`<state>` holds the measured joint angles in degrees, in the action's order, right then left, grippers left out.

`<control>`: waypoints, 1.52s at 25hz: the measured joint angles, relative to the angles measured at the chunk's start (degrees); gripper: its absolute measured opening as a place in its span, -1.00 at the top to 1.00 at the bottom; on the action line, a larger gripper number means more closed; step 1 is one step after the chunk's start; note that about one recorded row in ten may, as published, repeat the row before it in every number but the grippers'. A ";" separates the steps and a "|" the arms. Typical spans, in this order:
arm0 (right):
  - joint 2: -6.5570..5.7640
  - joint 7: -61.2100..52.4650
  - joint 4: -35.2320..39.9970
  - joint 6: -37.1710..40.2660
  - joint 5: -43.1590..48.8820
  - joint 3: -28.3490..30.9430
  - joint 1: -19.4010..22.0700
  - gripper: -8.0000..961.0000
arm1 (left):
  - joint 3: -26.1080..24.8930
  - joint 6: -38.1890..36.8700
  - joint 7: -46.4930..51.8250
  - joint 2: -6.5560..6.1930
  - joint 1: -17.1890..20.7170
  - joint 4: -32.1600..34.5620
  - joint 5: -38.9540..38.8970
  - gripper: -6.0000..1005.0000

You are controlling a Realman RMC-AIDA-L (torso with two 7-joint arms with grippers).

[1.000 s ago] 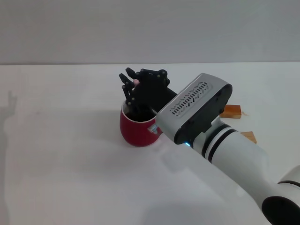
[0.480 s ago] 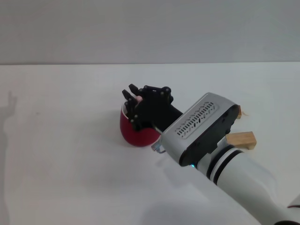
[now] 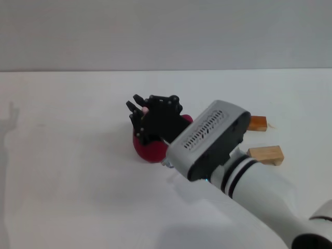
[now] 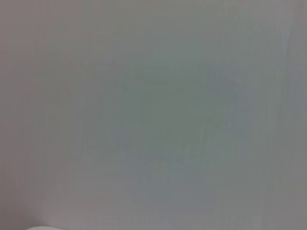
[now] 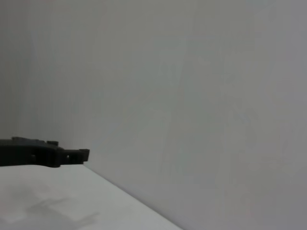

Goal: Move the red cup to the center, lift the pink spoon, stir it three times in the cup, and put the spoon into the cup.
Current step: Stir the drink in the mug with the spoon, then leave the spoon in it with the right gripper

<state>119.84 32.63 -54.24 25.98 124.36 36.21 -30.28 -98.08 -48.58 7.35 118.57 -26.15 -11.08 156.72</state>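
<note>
Right gripper [image 3: 141,116] directly above rounded dark-red ceramic cup [image 3: 148,149], fingers pinching slim pink-handled spoon [image 3: 146,110]; spoon axis near vertical, pointing down into cup. Left arm unseen.

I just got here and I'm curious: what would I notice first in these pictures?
The big white right arm reaches in from the near right, and its black right gripper sits right over the red cup in the middle of the white table. A bit of pink, the pink spoon, peeks between its fingers. Two wooden blocks lie to the right.
</note>
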 joint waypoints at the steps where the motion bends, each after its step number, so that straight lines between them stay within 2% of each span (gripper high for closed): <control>1: 0.00 0.02 0.85 0.15 -0.84 0.00 -1.00 0.73 | 0.19 -0.08 0.36 0.00 0.05 0.00 -0.01 -0.65; 3: 0.02 0.03 2.76 0.78 -2.09 0.13 -2.92 0.73 | 0.28 -0.17 0.70 0.00 0.09 0.00 0.00 -0.65; 9: 0.04 0.15 4.04 1.02 -2.24 1.24 -3.71 0.73 | 0.27 -0.21 0.79 0.00 0.09 0.00 -0.02 -0.65; 18: -0.27 0.45 0.30 0.06 -1.85 1.28 0.69 0.73 | 0.25 -0.16 0.82 -0.07 -0.17 0.00 -0.05 -0.65; 24: -0.13 4.77 -3.19 -1.13 -2.06 1.45 3.41 0.73 | 0.25 -0.20 0.83 -0.10 -0.36 0.00 -0.13 -0.65; 28: -0.02 4.68 -2.33 -0.87 -2.17 1.49 1.67 0.73 | 0.25 -0.21 0.83 -0.10 -0.39 -0.05 -0.14 -0.65; 33: 0.02 4.42 1.24 0.58 -5.64 1.33 -2.72 0.73 | 0.26 -0.20 0.82 -0.09 -0.46 -0.14 -0.12 -0.65; 38: 0.04 4.71 2.64 1.02 -6.74 2.00 -3.54 0.73 | 0.25 -0.21 0.83 -0.09 -0.48 -0.06 -0.14 -0.65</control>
<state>119.88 37.34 -51.60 27.00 117.62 38.21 -33.82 -97.82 -48.79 8.18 118.48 -26.64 -11.13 156.58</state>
